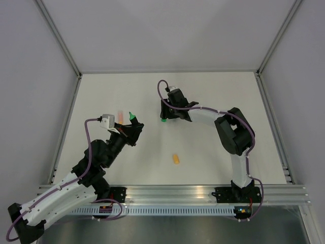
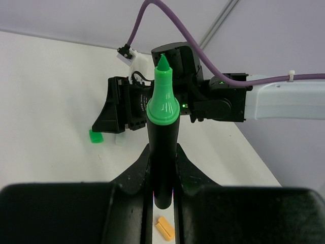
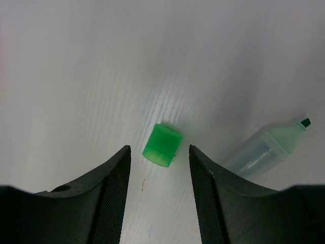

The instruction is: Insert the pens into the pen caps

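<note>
A black pen with a bright green tip (image 2: 162,107) stands upright between the jaws of my left gripper (image 2: 162,152), which is shut on its barrel. In the top view this gripper (image 1: 133,127) sits at the left middle of the table. My right gripper (image 3: 159,147) is open and hovers low over the green cap (image 3: 162,145), which lies on its side between the fingertips, touching neither. The same cap (image 1: 164,120) shows just below that gripper (image 1: 165,114). The orange-yellow cap (image 1: 175,159) lies alone nearer the front. A translucent pale pen (image 3: 264,152) with a green nib lies right of the green cap.
A pale pink blurred shape (image 1: 121,116) sits just left of the held pen's tip; I cannot tell what it is. The white table (image 1: 218,96) is bounded by aluminium rails (image 1: 203,192) at the front and grey walls on the other sides.
</note>
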Action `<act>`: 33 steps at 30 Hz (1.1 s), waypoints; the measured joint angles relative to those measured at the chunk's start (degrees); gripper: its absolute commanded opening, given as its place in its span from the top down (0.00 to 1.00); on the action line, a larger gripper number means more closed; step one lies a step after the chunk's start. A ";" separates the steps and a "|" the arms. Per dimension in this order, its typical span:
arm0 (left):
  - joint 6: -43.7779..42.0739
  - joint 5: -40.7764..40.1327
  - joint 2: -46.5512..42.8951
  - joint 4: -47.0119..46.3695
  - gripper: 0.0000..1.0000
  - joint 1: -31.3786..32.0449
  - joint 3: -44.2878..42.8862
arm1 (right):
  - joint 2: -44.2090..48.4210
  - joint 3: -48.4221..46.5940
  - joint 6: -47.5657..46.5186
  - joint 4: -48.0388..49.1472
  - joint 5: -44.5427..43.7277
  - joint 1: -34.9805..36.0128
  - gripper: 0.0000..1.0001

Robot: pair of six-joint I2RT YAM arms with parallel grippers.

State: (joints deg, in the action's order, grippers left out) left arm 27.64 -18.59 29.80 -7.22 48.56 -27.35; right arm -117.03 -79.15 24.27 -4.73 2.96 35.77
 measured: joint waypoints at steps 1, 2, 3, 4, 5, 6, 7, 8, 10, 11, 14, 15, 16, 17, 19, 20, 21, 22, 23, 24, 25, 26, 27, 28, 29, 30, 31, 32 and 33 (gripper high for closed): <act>0.00 0.00 -0.15 0.00 0.98 0.00 0.02 | -0.17 -0.15 0.15 -0.52 -0.83 0.07 0.45; 0.00 0.00 -0.33 0.02 0.98 0.00 0.02 | -0.26 -0.24 0.44 -1.22 -2.05 0.20 0.45; 0.00 0.00 -0.50 0.02 0.98 0.00 0.02 | -0.37 -0.44 0.70 -2.38 -3.37 0.35 0.46; 0.00 0.00 -0.66 0.02 0.98 0.00 0.02 | -0.50 -0.74 1.14 -3.41 -4.66 0.63 0.45; 0.00 0.00 -0.74 0.02 0.98 0.00 0.02 | -0.72 -1.20 1.64 -4.44 -6.25 1.01 0.45; 0.00 0.00 -0.85 0.02 0.98 0.00 0.02 | -1.07 -2.01 2.32 -5.70 -8.09 1.51 0.45; 0.00 0.00 -0.96 0.04 0.98 0.00 0.02 | -1.38 -2.64 2.89 -6.60 -9.42 1.97 0.45; 0.00 0.00 -1.03 0.07 0.98 0.00 0.02 | -1.77 -3.45 3.69 -7.58 -10.99 2.54 0.44; 0.00 0.00 -1.16 0.07 0.98 0.00 0.02 | -2.56 -5.16 5.16 -9.46 -13.46 3.72 0.45; 0.02 0.00 -1.20 0.07 0.98 0.00 0.02 | -2.95 -5.92 5.84 -10.05 -14.47 4.26 0.44; 0.00 0.00 -1.27 0.09 0.98 0.00 0.02 | -4.59 -8.46 7.54 -11.89 -17.07 5.55 0.44; 0.00 0.00 -1.27 0.11 0.98 0.00 0.02 | -5.33 -9.51 8.07 -12.70 -17.90 5.92 0.44; 0.00 0.02 -1.31 0.11 0.98 0.00 0.02 | -6.08 -10.62 8.63 -13.57 -18.78 6.29 0.44; 0.00 0.02 -1.38 0.15 0.98 0.00 0.02 | -6.91 -11.87 9.16 -14.64 -19.71 6.62 0.44; 0.02 0.00 -1.51 0.22 0.98 0.00 0.02 | -8.28 -13.68 10.12 -16.09 -21.14 7.08 0.44; 0.02 0.02 -1.66 0.31 0.98 0.00 0.02 | -8.81 -14.53 10.56 -17.11 -22.01 7.26 0.44; 0.02 0.02 -1.79 0.37 0.98 0.00 0.02 | -9.35 -15.23 10.93 -18.01 -22.84 7.41 0.44; 0.02 0.02 -1.99 0.39 0.98 0.00 0.02 | -9.66 -15.72 11.23 -18.80 -23.67 7.56 0.44; 0.02 0.02 -2.19 0.42 0.98 0.00 0.02 | -9.86 -16.00 11.52 -19.67 -24.37 7.63 0.44; 0.02 0.02 -2.36 0.42 0.98 0.00 0.02 | -10.01 -16.31 11.80 -20.57 -25.03 7.65 0.44; 0.02 0.02 -2.49 0.44 0.98 0.00 0.02 | -10.16 -16.61 12.15 -21.27 -25.70 7.72 0.45; 0.02 0.02 -2.58 0.44 0.98 0.00 0.02 | -10.25 -16.85 12.50 -21.86 -26.27 7.78 0.45; 0.02 0.02 -2.60 0.44 0.98 0.00 0.02 | -10.32 -16.98 12.85 -22.43 -26.88 7.78 0.46; 0.02 0.02 -2.60 0.44 0.98 0.00 0.02 | -10.34 -17.09 13.09 -22.84 -27.21 7.78 0.46; 0.02 0.02 -2.60 0.50 0.98 0.00 0.02 | -10.43 -17.29 13.53 -23.39 -27.50 7.78 0.46; 0.02 0.02 -2.60 0.50 0.98 0.00 0.02 | -10.47 -17.44 13.75 -23.65 -27.69 7.78 0.47; 0.02 0.02 -2.60 0.50 0.98 0.00 0.02 | -10.51 -17.51 13.94 -23.76 -27.89 7.78 0.47; 0.02 0.02 -2.60 0.50 0.98 0.00 0.02 | -10.56 -17.62 14.14 -24.02 -27.98 7.78 0.47; 0.02 0.02 -2.58 0.50 0.98 0.00 0.02 | -10.60 -17.75 14.32 -24.22 -28.02 7.78 0.48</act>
State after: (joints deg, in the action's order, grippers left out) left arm 27.66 -18.57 27.22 -6.72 48.56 -27.33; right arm -127.63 -96.90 38.59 -28.95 -25.06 43.55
